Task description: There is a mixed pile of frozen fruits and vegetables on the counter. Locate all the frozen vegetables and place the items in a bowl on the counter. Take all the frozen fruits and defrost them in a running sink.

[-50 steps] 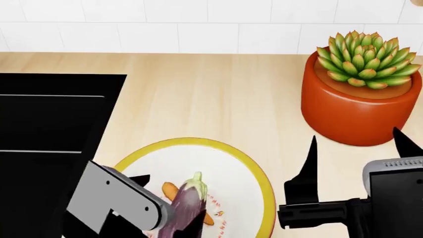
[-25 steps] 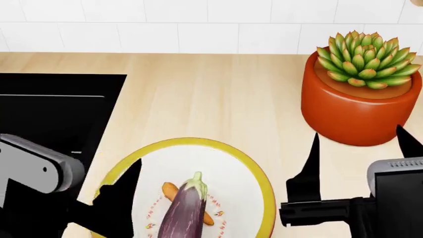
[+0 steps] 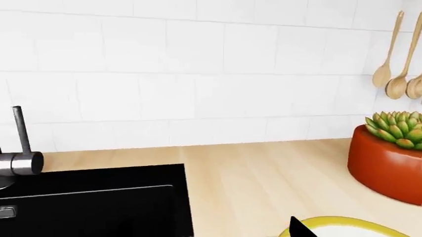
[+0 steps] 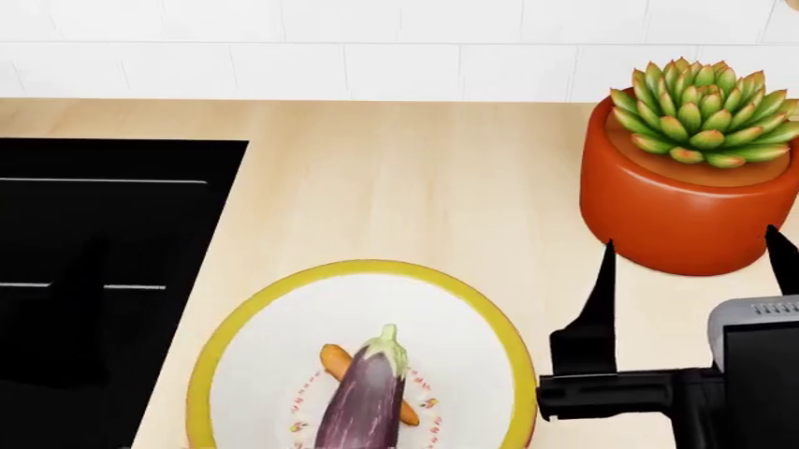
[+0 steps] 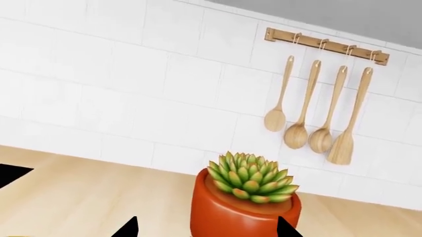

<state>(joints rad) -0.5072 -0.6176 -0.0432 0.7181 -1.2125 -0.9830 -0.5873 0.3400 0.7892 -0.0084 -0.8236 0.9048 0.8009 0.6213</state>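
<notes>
Purple eggplant (image 4: 365, 398) with white streaks and a pale green cap, lying in the white bowl (image 4: 238, 318) with the yellow rim, cap toward the tiled wall, lower end cut off by the head view's bottom edge. Slim orange carrot (image 4: 335, 357) in the same bowl, crossing under the eggplant, only its two ends showing on either side. Ring of small red marks partly covered by both vegetables; dark centre spot not to be made out. Bowl on the light beige bench (image 4: 413, 187), just beside the black sink (image 4: 112, 234), near edge out of frame. Sink seen only in part; grey faucet (image 3: 20, 158) visible at the edge of the left wrist view, spout cut off. Orange plant pot (image 4: 680, 201) with a green succulent standing farther back toward the right. Right gripper (image 4: 693, 281) spread wide, dark fingers (image 4: 597, 318) upright near the pot, holding nothing. Left gripper barely in view: one black fingertip (image 3: 302, 230) over the bowl's rim in the left wrist view, opening impossible to tell. Wooden spoons (image 5: 310, 113) hanging on the wall rail behind the pot. No fruit visible in any view.
</notes>
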